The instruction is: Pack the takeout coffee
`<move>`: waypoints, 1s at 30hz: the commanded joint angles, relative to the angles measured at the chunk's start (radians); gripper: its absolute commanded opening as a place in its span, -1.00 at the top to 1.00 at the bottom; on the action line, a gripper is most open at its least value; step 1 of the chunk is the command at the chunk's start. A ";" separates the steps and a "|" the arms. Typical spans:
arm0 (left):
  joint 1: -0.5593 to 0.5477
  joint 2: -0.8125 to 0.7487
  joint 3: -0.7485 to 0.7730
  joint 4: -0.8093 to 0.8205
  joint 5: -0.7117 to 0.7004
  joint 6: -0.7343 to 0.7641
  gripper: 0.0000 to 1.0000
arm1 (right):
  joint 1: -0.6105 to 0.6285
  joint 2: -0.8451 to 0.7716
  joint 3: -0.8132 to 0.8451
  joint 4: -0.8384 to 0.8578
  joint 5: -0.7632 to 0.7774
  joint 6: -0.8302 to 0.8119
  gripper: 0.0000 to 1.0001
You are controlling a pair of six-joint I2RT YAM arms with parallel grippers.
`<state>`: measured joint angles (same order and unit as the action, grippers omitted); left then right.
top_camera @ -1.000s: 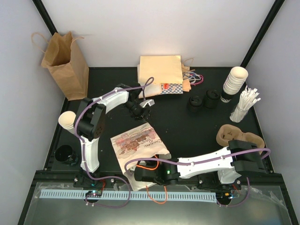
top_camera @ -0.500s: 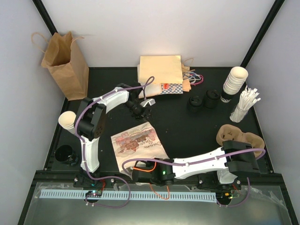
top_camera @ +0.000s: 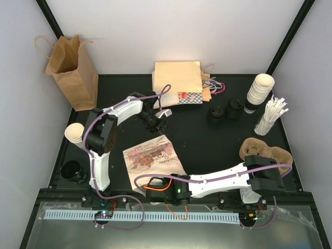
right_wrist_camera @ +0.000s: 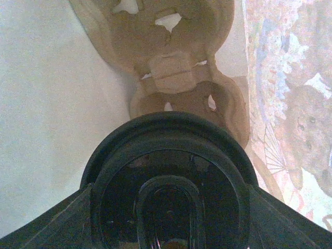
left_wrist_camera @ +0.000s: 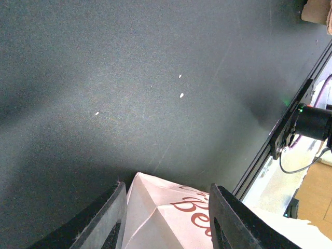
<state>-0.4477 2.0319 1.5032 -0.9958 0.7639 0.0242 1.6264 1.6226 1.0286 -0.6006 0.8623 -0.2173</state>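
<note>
The takeout coffee shows only as its round black lid (right_wrist_camera: 168, 181), clamped between my right gripper's fingers (right_wrist_camera: 62, 223); the cup beneath is hidden. My right gripper (top_camera: 150, 188) sits at the near mouth of the printed white paper bag (top_camera: 153, 155). Beyond the lid lies a brown pulp carrier (right_wrist_camera: 176, 67), with white paper to its left and printed paper to its right. My left gripper (top_camera: 154, 122) is at the bag's far end. That folded end (left_wrist_camera: 166, 215), with red lettering, fills the gap between its fingers (left_wrist_camera: 111, 220).
An upright brown bag (top_camera: 70, 72) stands back left and flat bags (top_camera: 176, 80) lie at the back. Loose black lids (top_camera: 224, 111), stacked cups (top_camera: 258, 92) and stirrers (top_camera: 270, 116) are at the right, with a second carrier (top_camera: 257, 149). A cream cup (top_camera: 74, 133) is at the left.
My right arm has shifted only slightly, keeping the lidded cup at the bag's mouth. The left gripper has hardly moved.
</note>
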 commanded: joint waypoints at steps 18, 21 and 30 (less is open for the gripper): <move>-0.011 0.019 0.041 -0.033 0.006 0.028 0.11 | -0.009 -0.003 0.020 -0.145 0.022 0.051 -0.03; -0.011 0.021 0.043 -0.034 0.006 0.028 0.11 | -0.011 0.004 0.014 -0.153 0.024 0.059 -0.03; -0.011 0.024 0.044 -0.034 0.007 0.030 0.11 | -0.026 0.050 0.028 -0.198 0.025 0.099 -0.04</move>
<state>-0.4538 2.0319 1.5162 -0.9981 0.7631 0.0261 1.6245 1.6390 1.0595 -0.6975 0.8780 -0.1646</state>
